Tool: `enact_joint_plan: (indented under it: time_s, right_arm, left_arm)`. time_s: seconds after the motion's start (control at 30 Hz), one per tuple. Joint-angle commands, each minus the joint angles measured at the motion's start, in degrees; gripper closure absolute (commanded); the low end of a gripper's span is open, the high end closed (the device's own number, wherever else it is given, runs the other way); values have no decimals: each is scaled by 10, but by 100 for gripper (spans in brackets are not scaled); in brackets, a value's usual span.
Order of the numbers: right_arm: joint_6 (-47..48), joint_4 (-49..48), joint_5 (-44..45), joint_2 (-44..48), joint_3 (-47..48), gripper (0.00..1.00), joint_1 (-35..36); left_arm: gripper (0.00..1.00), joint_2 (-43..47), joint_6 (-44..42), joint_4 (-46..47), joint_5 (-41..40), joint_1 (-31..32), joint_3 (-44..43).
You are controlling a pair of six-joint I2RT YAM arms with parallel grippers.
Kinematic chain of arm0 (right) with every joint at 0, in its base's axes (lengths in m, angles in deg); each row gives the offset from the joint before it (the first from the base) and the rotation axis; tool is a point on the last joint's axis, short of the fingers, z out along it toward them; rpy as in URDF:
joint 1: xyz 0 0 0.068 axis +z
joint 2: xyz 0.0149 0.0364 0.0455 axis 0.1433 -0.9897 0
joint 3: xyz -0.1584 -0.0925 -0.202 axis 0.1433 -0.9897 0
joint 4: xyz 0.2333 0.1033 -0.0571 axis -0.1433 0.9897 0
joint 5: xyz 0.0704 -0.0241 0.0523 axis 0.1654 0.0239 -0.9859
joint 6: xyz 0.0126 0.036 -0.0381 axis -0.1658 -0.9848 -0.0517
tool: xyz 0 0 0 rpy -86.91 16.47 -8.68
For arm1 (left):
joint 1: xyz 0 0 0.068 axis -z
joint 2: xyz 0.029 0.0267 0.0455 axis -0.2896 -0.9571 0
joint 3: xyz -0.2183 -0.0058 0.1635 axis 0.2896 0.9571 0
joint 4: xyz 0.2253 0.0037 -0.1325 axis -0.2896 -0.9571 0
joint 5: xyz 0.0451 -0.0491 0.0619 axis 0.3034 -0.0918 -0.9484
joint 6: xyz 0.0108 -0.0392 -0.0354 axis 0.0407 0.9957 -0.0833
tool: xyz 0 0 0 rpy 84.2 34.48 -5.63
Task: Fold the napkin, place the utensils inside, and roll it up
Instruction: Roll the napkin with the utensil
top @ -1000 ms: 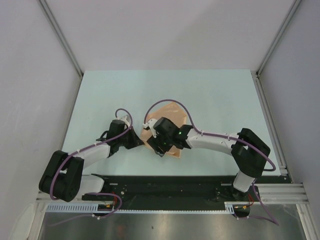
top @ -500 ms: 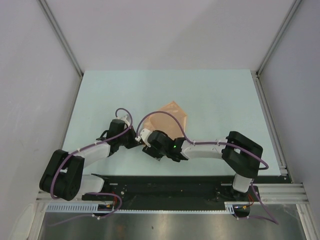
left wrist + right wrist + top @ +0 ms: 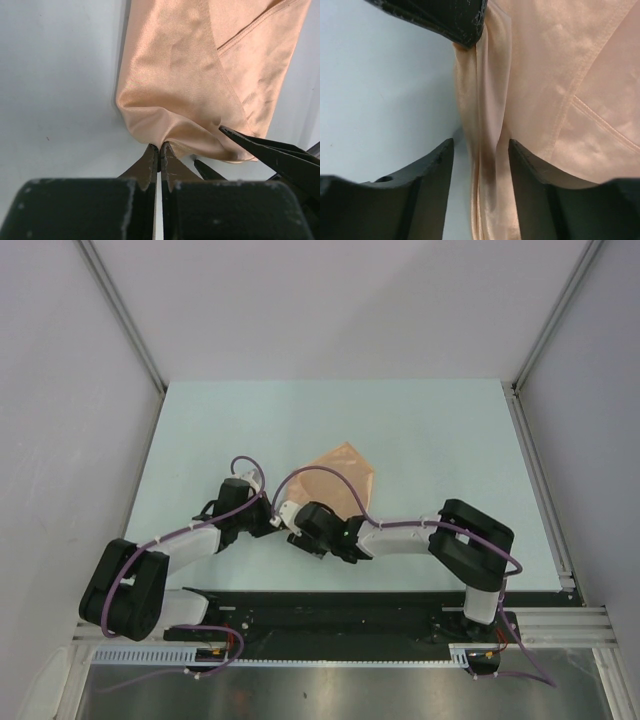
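Napkin (image 3: 345, 472), a shiny peach cloth folded into a rough diamond, lies on the pale bench (image 3: 430, 430) just ahead of your two arms. Your left gripper (image 3: 159, 150) is pressed together on the cloth's near corner, pinching a bunched tip of satin that puckers where the fingers meet. Your right gripper (image 3: 480, 150) comes in beside it from the right. Its fingers (image 3: 432, 170) are spread to either side of a raised, rolled ridge of cloth running along the napkin's edge. The ridge sits between them, and you cannot tell from the wrist view whether they touch it. Seen from above, both grippers meet at the napkin's near-left corner, almost touching each other, while the rest of the cloth lies flat beyond them.
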Motion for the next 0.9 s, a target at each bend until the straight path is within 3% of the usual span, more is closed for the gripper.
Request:
enact_joint_plan:
  time_s: [0.0, 0.2, 0.3, 0.37, 0.53, 0.73, 0.87]
  right_arm:
    - [8, -3, -33, -20, 14, 54, -17]
    - [-1, 50, -96, -37, 40, 83, -39]
    - [-11, 81, -145, -43, 54, 100, -52]
    - [-27, 99, -185, -44, 66, 100, -61]
    - [-70, 180, -289, -50, 116, 100, -95]
    - [-112, 244, -414, -73, 162, 100, -139]
    - [-134, 286, -467, -106, 207, 100, -164]
  left_arm:
    - [100, -4, -13, 10, 5, -6, -20]
    - [99, -2, -9, 20, 13, -7, -17]
    - [89, 3, -4, 39, 26, -7, -10]
    - [77, 16, -1, 41, 21, -11, -6]
    - [59, 65, 0, 23, -11, -23, 11]
    - [45, 183, -12, -26, -72, -23, 38]
    - [44, 245, -29, -15, -64, -23, 73]
